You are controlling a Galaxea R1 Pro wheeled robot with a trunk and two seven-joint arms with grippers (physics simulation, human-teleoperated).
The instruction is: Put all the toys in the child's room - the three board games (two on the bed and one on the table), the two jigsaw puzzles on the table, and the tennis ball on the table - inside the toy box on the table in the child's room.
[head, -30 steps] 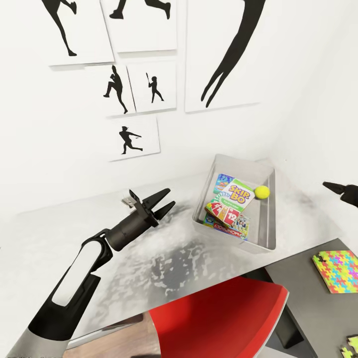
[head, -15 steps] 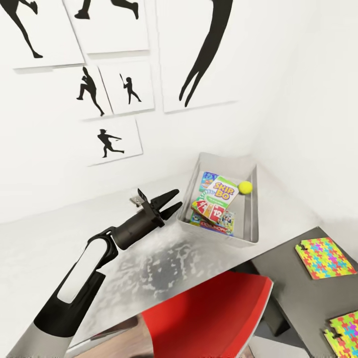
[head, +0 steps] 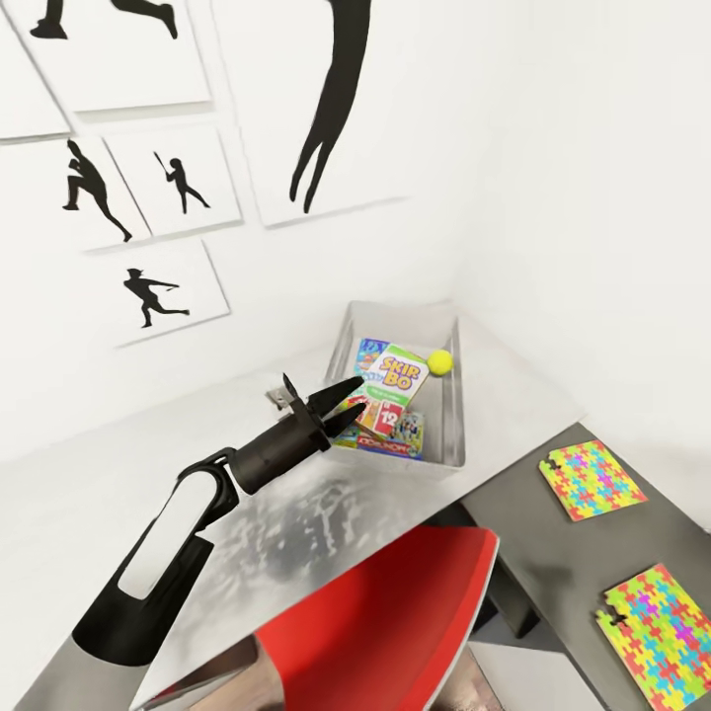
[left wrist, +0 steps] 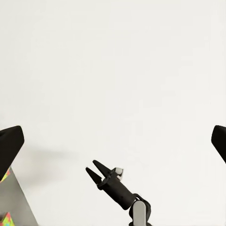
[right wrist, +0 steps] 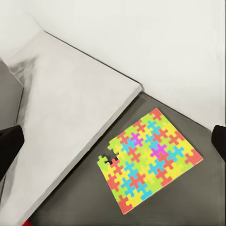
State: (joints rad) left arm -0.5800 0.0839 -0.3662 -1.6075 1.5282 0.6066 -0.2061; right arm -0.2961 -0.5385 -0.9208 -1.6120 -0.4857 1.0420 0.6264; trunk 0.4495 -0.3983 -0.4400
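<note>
- Shallow pale grey toy box (head: 449, 434) on the pale table (head: 296, 523) holds the SKIP-BO box (head: 393, 373) and the yellow-green tennis ball (head: 440, 362).
- View has swung right: two multicoloured jigsaw puzzles (head: 591, 478) on the dark lower desk (head: 533, 523) now show, likely next.
- Left gripper (head: 348, 400) fingers apart, empty; right gripper (right wrist: 113, 148) spread wide above a puzzle.

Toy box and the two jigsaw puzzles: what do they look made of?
The toy box looks like smooth pale grey plastic or metal: thin sloping walls with a soft sheen. The jigsaw puzzles look like thin matte card or foam: flat multicoloured interlocking pieces, notched edges, no glare.
</note>
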